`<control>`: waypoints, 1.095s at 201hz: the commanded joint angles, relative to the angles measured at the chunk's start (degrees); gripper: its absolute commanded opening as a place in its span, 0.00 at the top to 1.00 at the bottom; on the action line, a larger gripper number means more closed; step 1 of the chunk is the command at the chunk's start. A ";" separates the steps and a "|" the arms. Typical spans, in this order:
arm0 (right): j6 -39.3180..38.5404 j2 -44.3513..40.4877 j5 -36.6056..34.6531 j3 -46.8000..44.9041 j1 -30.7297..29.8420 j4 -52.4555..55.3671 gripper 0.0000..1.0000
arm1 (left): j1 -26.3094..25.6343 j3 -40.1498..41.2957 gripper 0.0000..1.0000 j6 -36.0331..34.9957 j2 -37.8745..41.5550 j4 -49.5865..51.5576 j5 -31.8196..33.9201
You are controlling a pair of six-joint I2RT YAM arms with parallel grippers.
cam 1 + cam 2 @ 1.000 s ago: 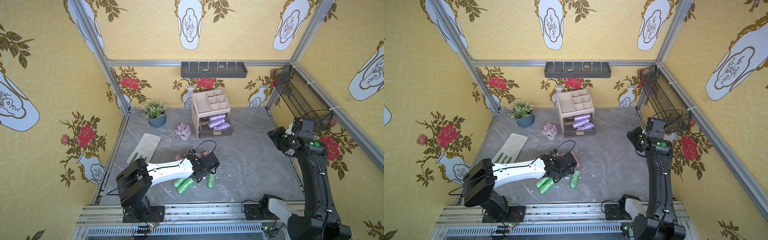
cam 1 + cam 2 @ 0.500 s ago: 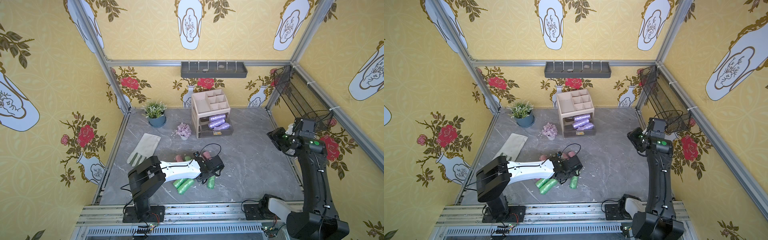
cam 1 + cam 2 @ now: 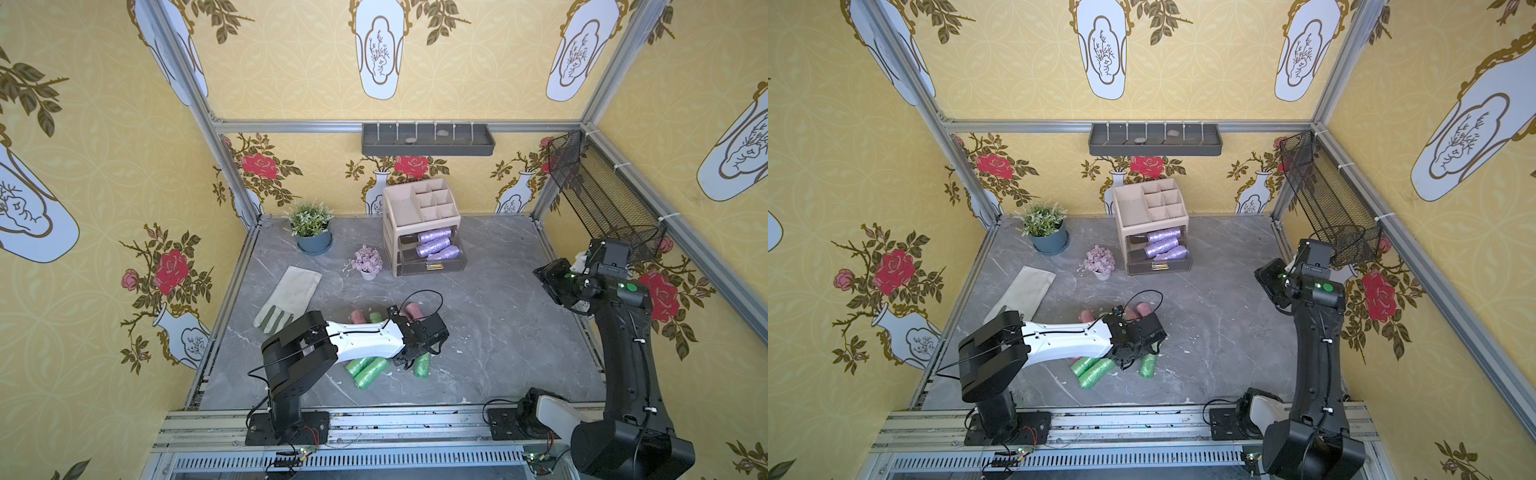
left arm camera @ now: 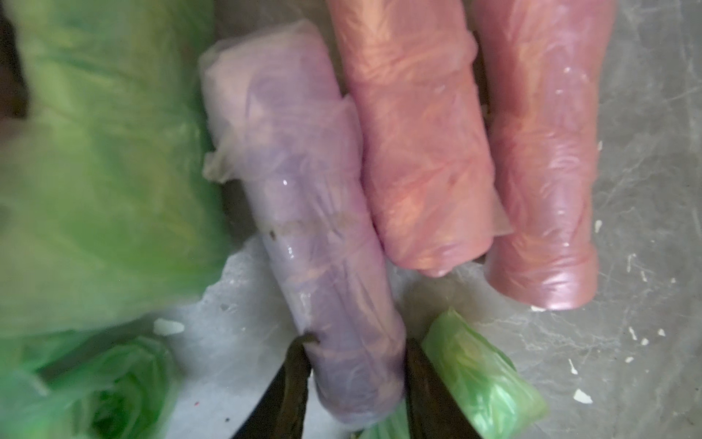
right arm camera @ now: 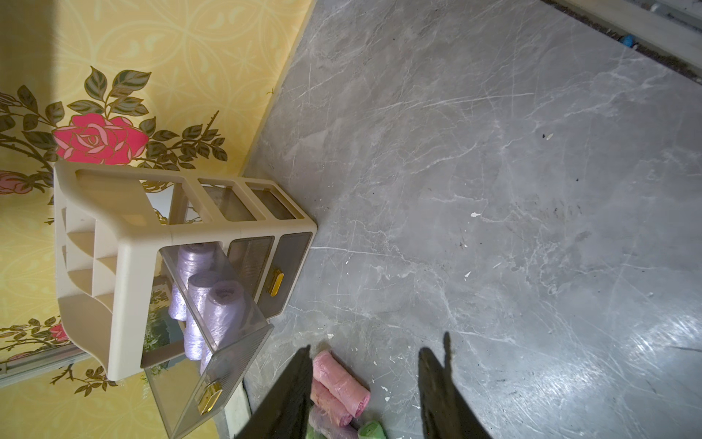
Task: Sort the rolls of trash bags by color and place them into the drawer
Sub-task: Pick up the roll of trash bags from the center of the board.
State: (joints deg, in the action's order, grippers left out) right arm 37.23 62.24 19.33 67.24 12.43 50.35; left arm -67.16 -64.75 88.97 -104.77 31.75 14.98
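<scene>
My left gripper [image 4: 358,340] is low over the roll cluster at the front of the table, shut on the near end of a purple roll [image 4: 304,213]. Two pink rolls [image 4: 414,152] lie beside it, and green rolls [image 4: 95,171] lie on both sides. In both top views the left wrist [image 3: 419,332] hides the purple roll; green rolls [image 3: 368,372] [image 3: 1096,372] and pink rolls [image 3: 413,309] [image 3: 1142,309] show around it. The open drawer [image 3: 432,266] [image 5: 228,365] holds three purple rolls [image 3: 434,245] [image 5: 216,308]. My right gripper [image 5: 364,349] hangs open and empty, high at the right.
The drawer belongs to a beige organiser [image 3: 419,203] by the back wall. A lilac flower pot [image 3: 366,262], a green potted plant [image 3: 309,232] and a pale glove [image 3: 291,299] lie to its left. A wire basket [image 3: 598,195] hangs on the right wall.
My left gripper has shifted a little right and down onto the rolls, and its jaws have narrowed onto the purple roll. The right arm has not moved.
</scene>
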 commanded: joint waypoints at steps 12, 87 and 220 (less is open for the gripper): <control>-0.64 -0.15 0.49 -0.25 0.23 -1.83 0.54 | -0.09 0.43 0.66 0.24 -0.17 0.77 0.34; -0.32 -0.27 0.99 -0.54 0.44 -1.92 0.54 | -0.76 0.94 0.91 -0.11 1.00 0.33 -0.49; 2.97 -2.56 3.36 -0.09 0.51 -0.93 0.55 | -7.87 -8.72 1.00 -15.34 23.82 23.65 9.59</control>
State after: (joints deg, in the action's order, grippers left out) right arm 39.03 59.92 21.74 66.67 12.88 49.60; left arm -74.70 -70.72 82.04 -84.47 47.51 22.81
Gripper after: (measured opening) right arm 0.453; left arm 0.156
